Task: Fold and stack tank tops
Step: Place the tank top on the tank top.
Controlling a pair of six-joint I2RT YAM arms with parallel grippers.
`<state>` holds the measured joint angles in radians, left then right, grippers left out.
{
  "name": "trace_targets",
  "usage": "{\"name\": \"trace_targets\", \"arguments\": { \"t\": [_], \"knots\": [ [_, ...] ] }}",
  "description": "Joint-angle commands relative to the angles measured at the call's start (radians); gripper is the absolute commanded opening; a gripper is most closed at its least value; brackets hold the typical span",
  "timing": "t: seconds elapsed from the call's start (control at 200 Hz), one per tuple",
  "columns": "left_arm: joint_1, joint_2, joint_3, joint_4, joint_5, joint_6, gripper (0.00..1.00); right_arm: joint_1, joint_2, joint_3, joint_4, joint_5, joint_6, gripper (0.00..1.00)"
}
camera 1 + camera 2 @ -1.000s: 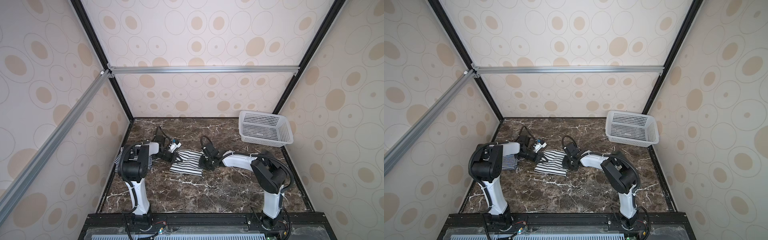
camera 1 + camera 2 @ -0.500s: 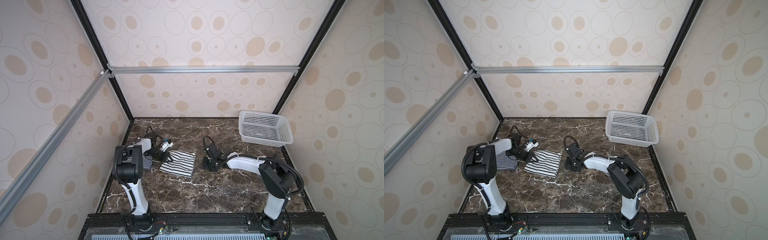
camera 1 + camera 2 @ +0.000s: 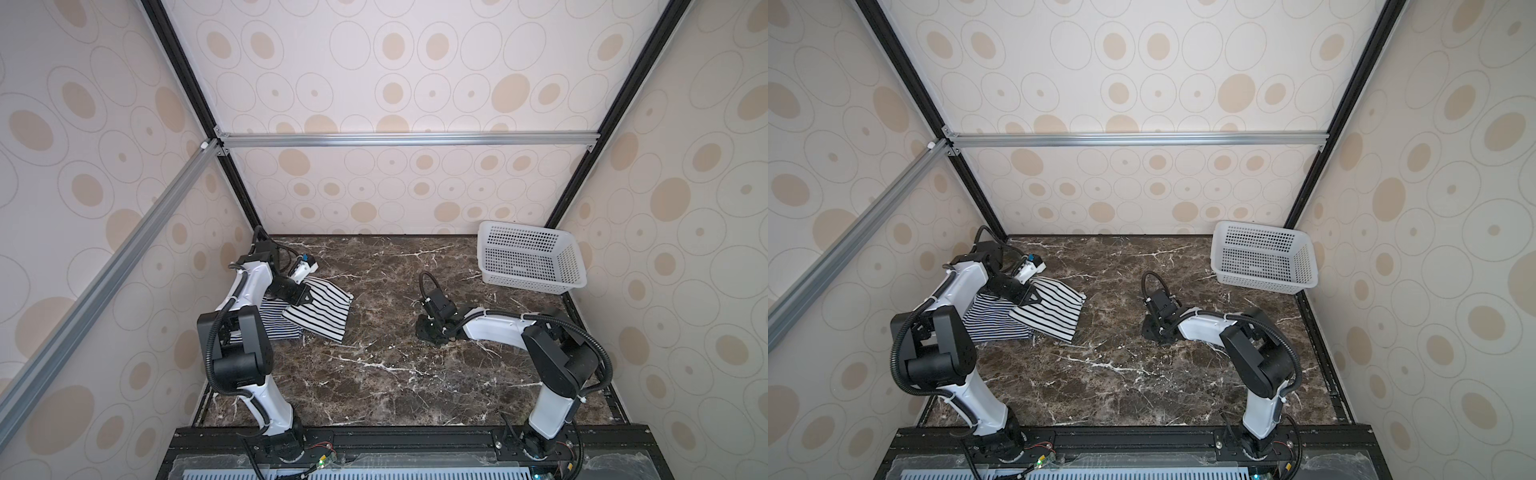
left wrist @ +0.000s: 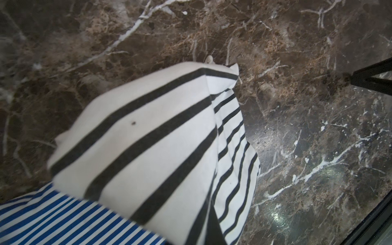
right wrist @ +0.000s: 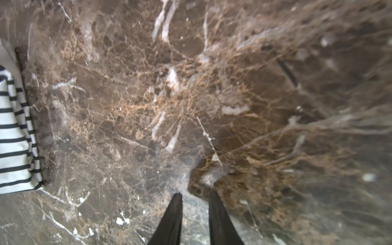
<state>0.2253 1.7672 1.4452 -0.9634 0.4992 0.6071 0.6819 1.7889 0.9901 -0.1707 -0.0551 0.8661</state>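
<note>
Your right tool is the nearest piece to you. It sits low over the bare tabletop with its jaws a little apart and nothing between them, well clear of the cloth.

Further in, on your left side, the narrow-striped top lies folded flat beside the left arm. The wide-striped top, also folded, overlaps its inner edge and spreads out toward the middle of the tabletop.

At the far corner of that upper piece is your left tool. It is clenched on the wide-striped top, and the wrist view shows the cloth rising right up to the camera while the rest trails down to the marble.

To my eye you are in the stacking step, with both tops folded and one only partly over the other. The next move calls for carrying the held corner further across so that the upper top covers the lower one squarely. Keep the fold from opening as it drags, and let go only once it lies flat.

Farthest off, the basket stands in the back right corner, apart from all this.
</note>
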Motion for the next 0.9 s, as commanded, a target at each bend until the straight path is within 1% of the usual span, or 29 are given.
{"name": "trace_targets", "arguments": {
  "t": [0.0,0.11,0.23,0.41,0.735,0.895],
  "knots": [
    [0.06,-0.011,0.096,-0.127,0.001,0.089,0.0,-0.008,0.02,-0.041,-0.053,0.024,-0.015,0.25],
    [0.102,-0.015,0.149,-0.193,0.025,0.12,0.0,-0.015,0.034,-0.033,-0.073,0.026,-0.003,0.25],
    [0.118,-0.04,0.161,-0.233,0.021,0.151,0.0,-0.019,0.044,-0.028,-0.075,0.023,0.001,0.25],
    [0.14,-0.066,0.201,-0.257,0.011,0.146,0.0,-0.022,0.044,-0.03,-0.087,0.034,0.014,0.25],
    [0.181,-0.043,0.302,-0.321,0.008,0.18,0.0,-0.025,0.049,-0.03,-0.089,0.031,0.019,0.25],
    [0.205,-0.012,0.299,-0.309,-0.001,0.205,0.0,-0.03,0.055,-0.028,-0.092,0.026,0.023,0.25]
  ]
}}
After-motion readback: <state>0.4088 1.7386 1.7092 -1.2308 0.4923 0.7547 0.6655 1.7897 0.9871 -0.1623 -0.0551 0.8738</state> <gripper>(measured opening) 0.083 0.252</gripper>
